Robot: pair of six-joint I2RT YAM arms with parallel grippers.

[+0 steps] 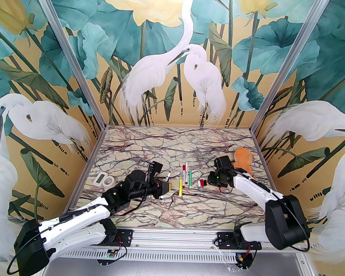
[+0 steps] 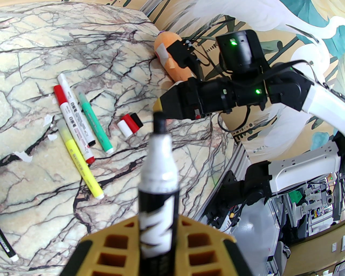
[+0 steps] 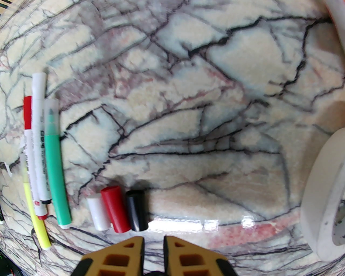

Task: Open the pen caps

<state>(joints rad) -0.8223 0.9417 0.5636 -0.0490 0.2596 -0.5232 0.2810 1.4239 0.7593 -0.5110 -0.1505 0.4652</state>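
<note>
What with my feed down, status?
Left gripper shut on black-and-white marker, nib bare. Right gripper slightly open, empty, beside white, red, black cylindrical plastic caps. Four pens alongside.

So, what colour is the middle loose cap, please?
The cap is red, clearest in the right wrist view.

Left fingers (image 1: 165,186) clamp a black marker (image 1: 168,176); three loose pen caps (image 1: 200,183) lie right of four pens (image 1: 184,176).

No wording can be read. The white pen barrels (image 2: 75,121) carry dark print too blurred to make out, and the black marker (image 2: 159,175) bears white markings, likewise illegible.
</note>
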